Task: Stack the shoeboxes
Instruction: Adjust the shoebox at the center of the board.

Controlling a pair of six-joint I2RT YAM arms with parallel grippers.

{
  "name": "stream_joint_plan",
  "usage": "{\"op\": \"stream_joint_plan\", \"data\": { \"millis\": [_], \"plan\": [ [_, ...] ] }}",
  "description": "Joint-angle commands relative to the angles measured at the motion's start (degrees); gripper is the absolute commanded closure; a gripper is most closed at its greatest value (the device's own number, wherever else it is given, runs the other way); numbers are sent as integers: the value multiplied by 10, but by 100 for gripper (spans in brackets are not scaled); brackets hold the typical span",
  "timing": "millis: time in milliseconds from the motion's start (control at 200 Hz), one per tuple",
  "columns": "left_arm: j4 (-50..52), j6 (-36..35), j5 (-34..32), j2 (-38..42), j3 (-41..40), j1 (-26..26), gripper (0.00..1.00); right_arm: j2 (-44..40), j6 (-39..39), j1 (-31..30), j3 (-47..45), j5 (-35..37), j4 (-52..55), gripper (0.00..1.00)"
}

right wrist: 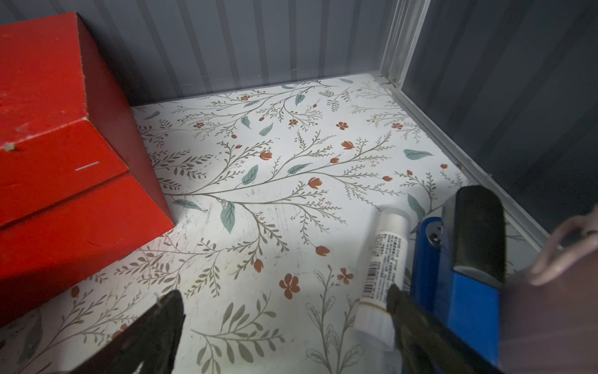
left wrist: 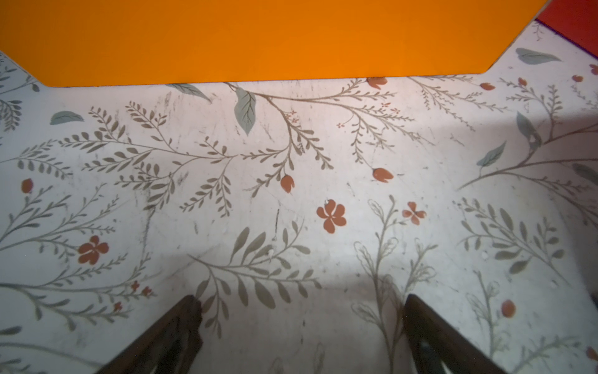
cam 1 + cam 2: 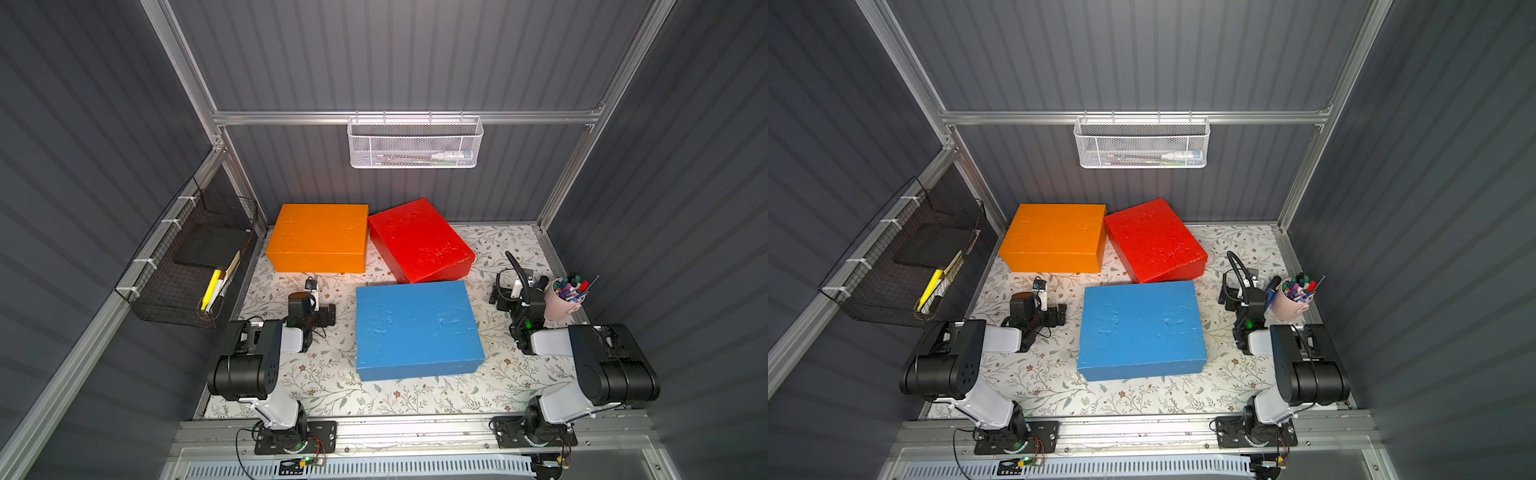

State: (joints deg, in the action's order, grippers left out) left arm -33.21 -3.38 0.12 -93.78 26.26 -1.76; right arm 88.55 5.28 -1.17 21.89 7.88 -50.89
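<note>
All three were on the table [image 3: 415, 399], none stacked. The orange shoebox [image 3: 318, 237] sat upper left of centre in a top view, the red shoebox [image 3: 419, 239] skewed just beside it, the blue shoebox [image 3: 415, 328] dead centre below both. Left gripper [image 2: 301, 301] had its jaws spread wide, nothing between them, facing the orange one. Right gripper [image 1: 284, 294] gaped too, empty, near the red.

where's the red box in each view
Top view: red box, back middle, askew beside the orange box.
Top view: same spot.
Left wrist: red sliver past the orange box's corner.
Right wrist: large, one corner close to the camera.
Shared landmark: floral tabletop.
</note>
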Motion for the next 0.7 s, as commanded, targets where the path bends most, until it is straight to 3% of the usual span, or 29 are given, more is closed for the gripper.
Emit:
{"op": "stream_joint_plan", "data": {
  "millis": [0,65,125,180,235,395,430,465,555,695],
  "plan": [
    [135,12,-9,-35,-23,6,1,0,-8,-1,8,-5,2,1],
    [144,18,-59,-27,-13,6,1,-1,-22,-1,10,-5,-13,1],
    [285,50,-105,16,40,5,1,-10,-37,-3,29,14,-6,1],
    [457,121,-153,59,111,6,1,-48,-13,-2,61,36,100,1],
    [565,162,-177,82,157,6,1,-87,16,-2,103,57,225,1],
    [772,235,-116,140,274,5,1,-210,201,-2,242,119,616,1],
    [787,223,-118,156,281,5,1,-233,230,-3,267,110,677,1],
    [778,219,-77,178,277,5,1,-260,239,-3,275,89,699,1],
    [777,267,-20,247,253,5,1,-352,252,-2,265,24,725,1],
    [754,322,35,350,215,5,1,-513,265,-2,223,-51,702,1]
  ]
}}
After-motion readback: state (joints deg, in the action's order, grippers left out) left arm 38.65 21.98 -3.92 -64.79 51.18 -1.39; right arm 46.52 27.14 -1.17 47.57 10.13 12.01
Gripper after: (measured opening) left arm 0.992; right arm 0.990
